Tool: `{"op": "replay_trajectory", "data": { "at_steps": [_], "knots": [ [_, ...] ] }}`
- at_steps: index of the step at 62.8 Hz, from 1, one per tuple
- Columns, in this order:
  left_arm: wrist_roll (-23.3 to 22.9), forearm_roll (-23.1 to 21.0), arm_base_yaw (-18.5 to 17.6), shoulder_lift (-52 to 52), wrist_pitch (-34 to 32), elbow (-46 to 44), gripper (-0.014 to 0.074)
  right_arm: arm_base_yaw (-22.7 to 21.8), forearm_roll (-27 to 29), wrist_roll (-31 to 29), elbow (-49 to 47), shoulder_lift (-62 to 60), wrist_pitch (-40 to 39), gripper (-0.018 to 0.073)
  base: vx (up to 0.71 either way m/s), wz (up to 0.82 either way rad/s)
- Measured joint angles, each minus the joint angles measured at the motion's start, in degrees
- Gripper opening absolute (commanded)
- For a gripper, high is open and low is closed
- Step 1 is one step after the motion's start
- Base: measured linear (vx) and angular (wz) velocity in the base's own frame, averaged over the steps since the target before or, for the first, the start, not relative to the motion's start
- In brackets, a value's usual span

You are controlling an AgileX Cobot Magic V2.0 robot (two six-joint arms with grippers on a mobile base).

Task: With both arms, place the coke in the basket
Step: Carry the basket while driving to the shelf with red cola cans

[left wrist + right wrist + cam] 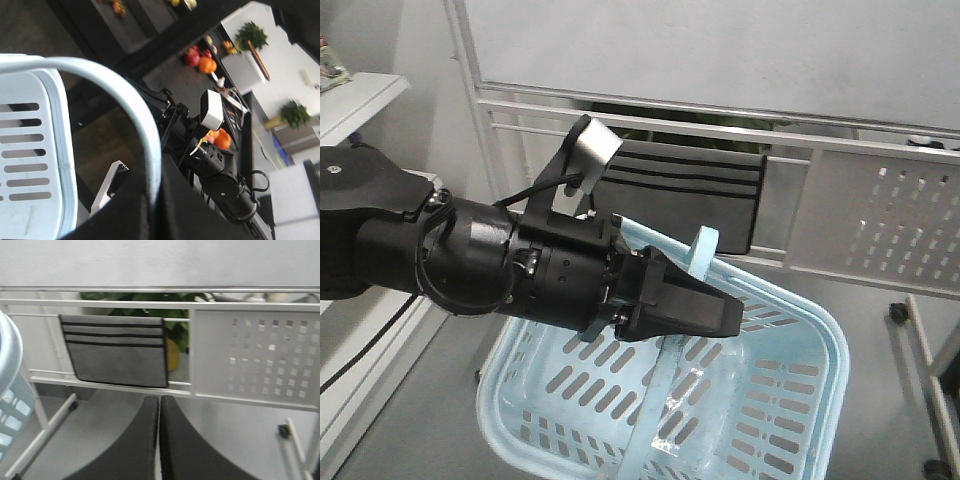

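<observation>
Right of centre, front view: left claw [720, 318], clamped across one hoop handle [656, 410] of basket [800, 305]. Handle drawn up over the open mouth, judged a steadying hold that presents the opening for dropping a bottle in.

Basket: near and low, directly under the claw, mouth upward. Long axis judged left-to-right, with the gripped handle spanning it. Lifted or set down: cannot tell.

Right of scene: right claw [159, 407], fingers pressed together on nothing, pointing towards far rack [250, 355] with grey pouch [117, 350]. Judged free for fetching.

Coke: not in view anywhere, none visible through the basket's mouth. Placement not yet done.
</observation>
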Motion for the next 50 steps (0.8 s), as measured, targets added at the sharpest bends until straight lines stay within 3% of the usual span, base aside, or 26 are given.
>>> {"op": "replay_trajectory", "data": {
  "at_steps": [50],
  "knots": [
    [0.0, 0.0, 0.0, 0.0, 0.0, 0.0, -0.0006, 0.0, 0.0, 0.0, 0.0, 0.0, 0.0, -0.0005, 0.16, 0.59]
  ]
}}
